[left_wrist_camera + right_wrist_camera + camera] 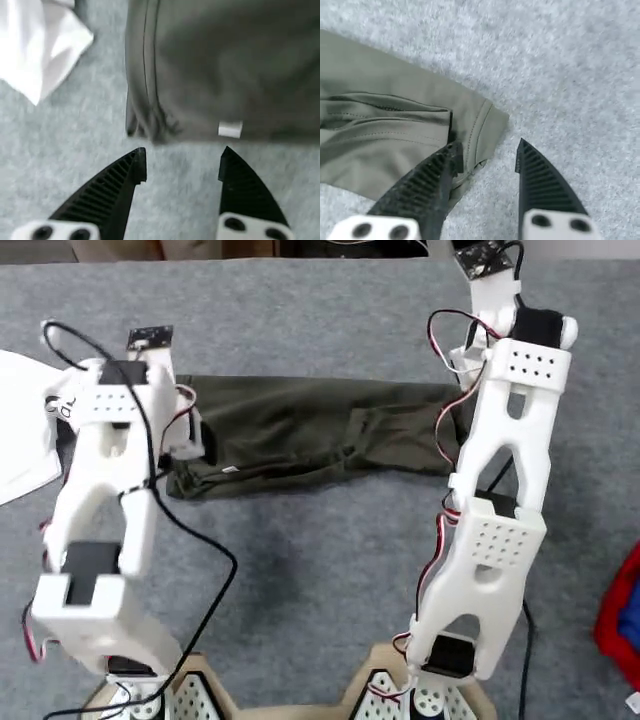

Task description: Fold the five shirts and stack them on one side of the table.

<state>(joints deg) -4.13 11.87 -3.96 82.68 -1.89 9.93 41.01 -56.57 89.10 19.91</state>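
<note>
two arms stand at the grey bench (300,570), each with one end effector. three cloth things can be counted. one is an olive shirt (310,435). one is a white shirt (25,430). one is a red and blue thing (622,615), cut off at the bench edge, and what it is cannot be told.

the olive shirt lies flat as a long, loosely folded band that runs from one end effector to the other. the white shirt lies outward of the left end effector, on the side away from the right one, with a strip of bare bench between it and the olive shirt. the red and blue thing lies well apart from the right end effector, back towards that arm's base and outward.

the left end effector (183,152) is released and spread wide, with nothing between its fingers (115,185). its tips are over bare bench, and the near edge of the olive shirt is just ahead of them.

the right end effector (489,147) is also released, at about half spread, and holds nothing. one finger (427,180) is over the hemmed corner of the olive shirt, though contact cannot be told. the other finger is over bare bench just beside that corner.

a small white tag (230,130) sits on the olive shirt just ahead of the left end effector's tips. any print on it cannot be read.
</note>
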